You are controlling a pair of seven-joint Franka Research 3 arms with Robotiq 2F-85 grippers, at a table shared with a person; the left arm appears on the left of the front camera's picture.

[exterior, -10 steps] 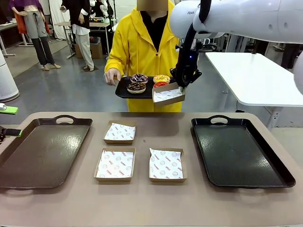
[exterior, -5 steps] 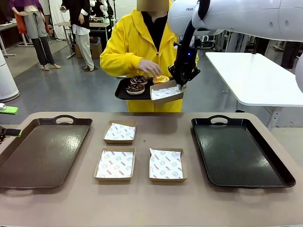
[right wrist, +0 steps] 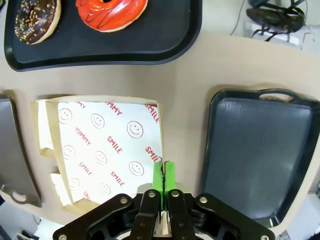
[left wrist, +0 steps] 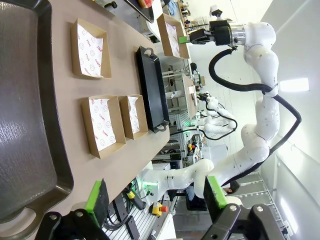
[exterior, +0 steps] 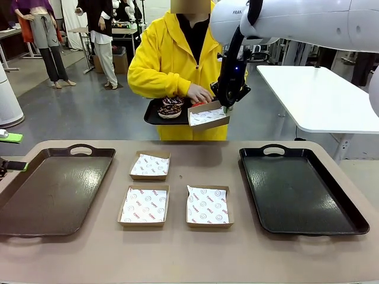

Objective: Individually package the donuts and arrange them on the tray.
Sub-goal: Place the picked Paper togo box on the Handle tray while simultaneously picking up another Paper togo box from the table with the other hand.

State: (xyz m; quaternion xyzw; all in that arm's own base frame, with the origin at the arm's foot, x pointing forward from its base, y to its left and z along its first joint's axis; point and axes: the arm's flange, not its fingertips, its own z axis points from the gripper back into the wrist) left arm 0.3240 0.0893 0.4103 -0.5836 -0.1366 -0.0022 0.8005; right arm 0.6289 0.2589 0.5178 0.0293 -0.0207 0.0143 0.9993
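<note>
1. Room light: bright, even, from overhead; the front view is sharp from near to far.
2. Right tray [exterior: 302,189]: pale mottled sheen on its dark floor. Left tray [exterior: 50,189]: duller.
3. Table [exterior: 189,254]: shadows faint and soft-edged.
4. Ceiling lamp [left wrist: 295,85]: blown out to white.
5. Red-glazed donut [right wrist: 120,20]: small glossy highlights.
6. Box [right wrist: 105,150]: white liner bright, print crisp.
7. Wrist views: straight edges bow toward the borders.

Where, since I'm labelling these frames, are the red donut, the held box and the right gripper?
red donut [right wrist: 100,17]: right wrist view, lower glazed part.
held box [right wrist: 107,150]: right wrist view, printed paper liner.
right gripper [right wrist: 163,172]: right wrist view, between its green fingertips.
</note>
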